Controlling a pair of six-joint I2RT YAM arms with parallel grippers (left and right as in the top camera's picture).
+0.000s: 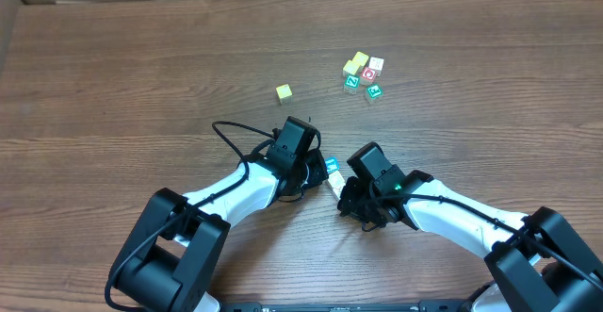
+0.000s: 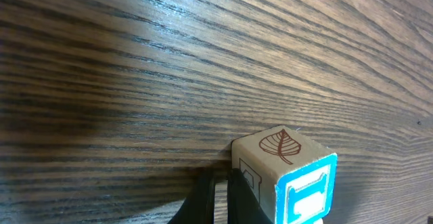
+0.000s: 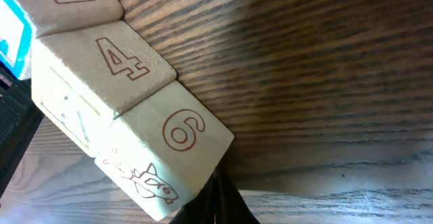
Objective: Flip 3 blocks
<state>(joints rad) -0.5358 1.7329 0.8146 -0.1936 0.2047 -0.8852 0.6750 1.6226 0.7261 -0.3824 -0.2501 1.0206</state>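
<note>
**Both grippers closed beside a row of three blocks**

My left gripper (image 2: 220,200) and right gripper (image 3: 215,204) are both pressed together, pinching nothing. Between them, about midway along the table (image 1: 113,67) and nearer its front edge, three blocks (image 1: 333,174) lie touching in a row. In my right wrist view the block with a 6 (image 3: 179,132) sits nearest my fingertips, a fish drawn on its side, and next to it is the block with a 4 (image 3: 111,58). My left fingertips sit just beside a leaf-printed block with a teal face (image 2: 284,173). A cluster of cubes (image 1: 364,74) and a lone yellow cube (image 1: 284,92) lie toward the far edge.
</note>
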